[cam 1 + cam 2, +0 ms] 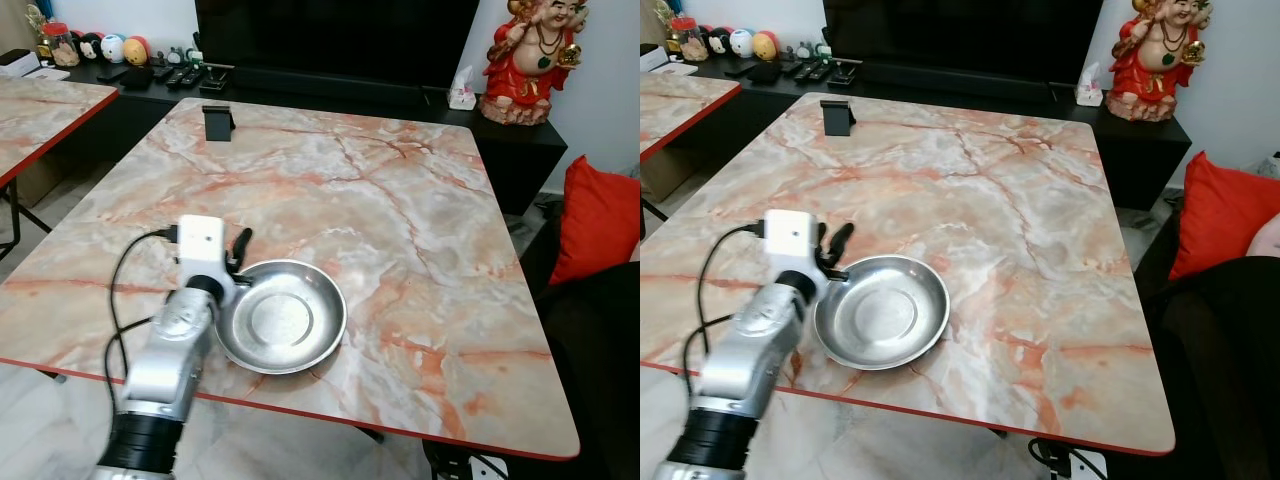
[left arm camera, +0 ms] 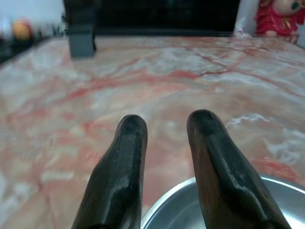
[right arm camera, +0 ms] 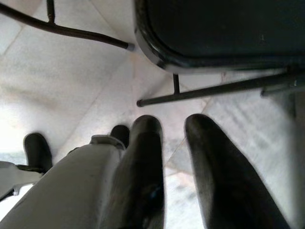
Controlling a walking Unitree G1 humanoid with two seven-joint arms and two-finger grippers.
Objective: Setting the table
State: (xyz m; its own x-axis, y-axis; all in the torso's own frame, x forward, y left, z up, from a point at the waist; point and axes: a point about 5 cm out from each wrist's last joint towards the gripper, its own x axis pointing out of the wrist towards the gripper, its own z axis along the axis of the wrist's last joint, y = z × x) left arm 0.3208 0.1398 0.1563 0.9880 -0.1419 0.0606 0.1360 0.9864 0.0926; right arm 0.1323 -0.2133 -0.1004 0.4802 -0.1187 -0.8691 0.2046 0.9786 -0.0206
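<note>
My left gripper [image 1: 240, 262] hangs at the steel bowl's [image 1: 283, 316] far-left rim, jaws slightly parted, gripping nothing, on the marble counter [image 1: 400, 200].

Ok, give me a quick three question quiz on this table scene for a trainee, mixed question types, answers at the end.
1. True or false: the steel bowl sits near the table's front edge.
2. Which is nearest the left gripper? A) black stand B) steel bowl C) red cushion
3. Fill in: the left gripper's jaws stand ____, with nothing between them.

Key: 1 true; 2 B; 3 open. The right gripper hangs above the floor beside a dark chair.
</note>
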